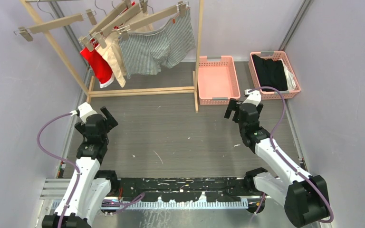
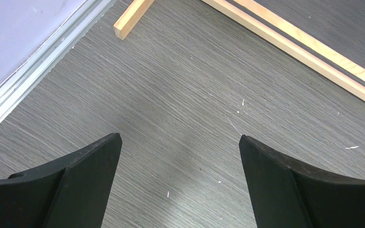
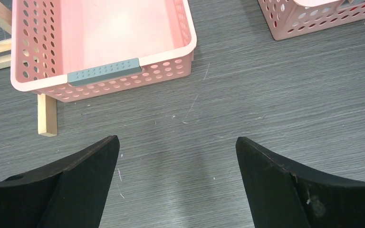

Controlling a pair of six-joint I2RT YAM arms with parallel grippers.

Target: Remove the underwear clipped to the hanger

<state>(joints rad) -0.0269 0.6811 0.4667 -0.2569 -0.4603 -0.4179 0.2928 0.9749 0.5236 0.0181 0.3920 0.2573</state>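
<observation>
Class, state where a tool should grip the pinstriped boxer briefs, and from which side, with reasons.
Probably a lower leg hem of the pinstriped boxer briefs, approached from the near side. The hanger clips hold the waistband; the legs dangle free, and the beige piece hangs close beside.

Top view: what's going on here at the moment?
Nothing is being handled yet. The red underwear, beige underwear and pinstriped boxer briefs all hang clipped to hangers on the wooden rack. The left gripper and right gripper are both open, holding nothing, over the table short of the rack.
</observation>
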